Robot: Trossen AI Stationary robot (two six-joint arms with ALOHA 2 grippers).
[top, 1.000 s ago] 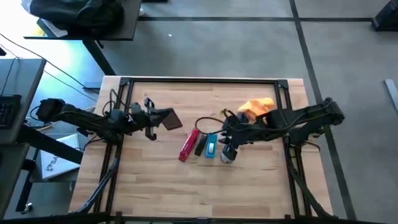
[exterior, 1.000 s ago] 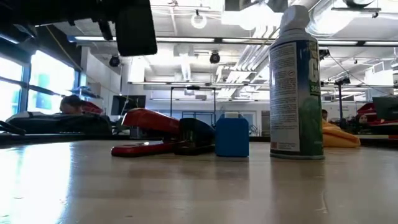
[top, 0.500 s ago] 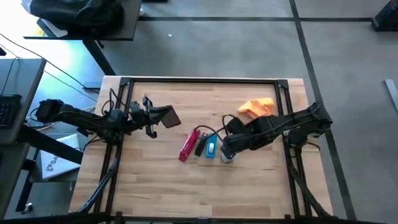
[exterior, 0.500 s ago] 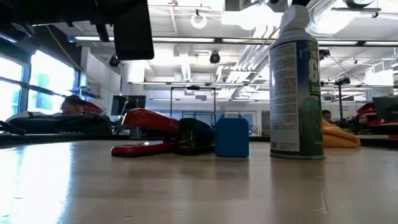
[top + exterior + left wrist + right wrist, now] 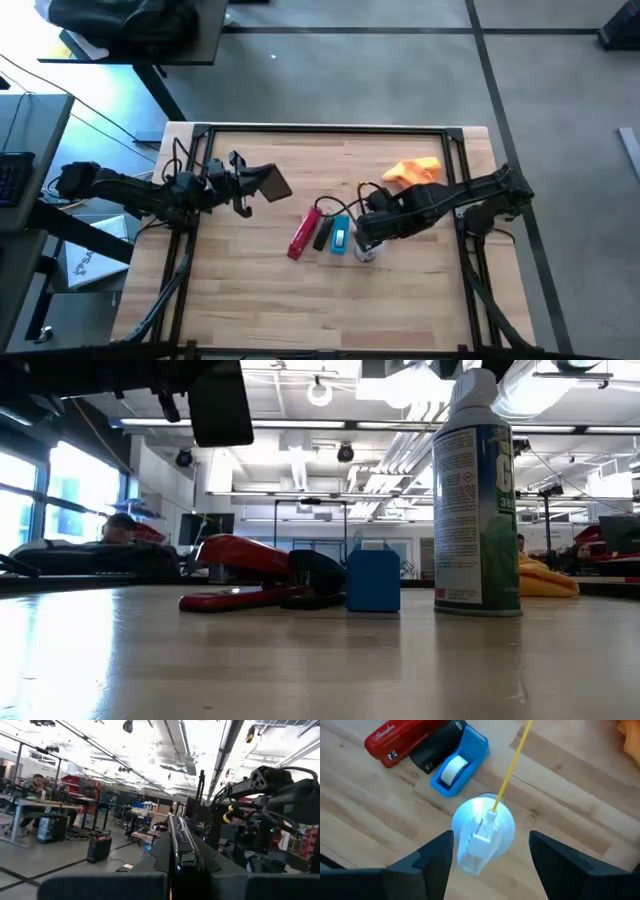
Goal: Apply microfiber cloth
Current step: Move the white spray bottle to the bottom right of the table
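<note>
- Change noted: over the last second the right arm has drawn back from over the microfiber cloth (image 5: 413,172), which now lies fully exposed; the right gripper (image 5: 368,238) has settled directly above the spray can (image 5: 482,827).
- Right gripper state: fingers spread wide either side of the can's nozzle, gripping nothing.
- Meaning, as a judgement: the cloth has not been picked up; the arm appears occupied with the can, so applying the cloth is not yet begun.
- Cloth location: far right part of the table (image 5: 260,290), behind the can and apart from it, well clear of the red stapler (image 5: 303,234) and blue tape dispenser (image 5: 340,237).
- Cloth orientation: a crumpled heap, long axis roughly across the table; no clear pointing end.
- Left gripper (image 5: 240,187) waits raised at the table's left; its finger state cannot be told.
</note>
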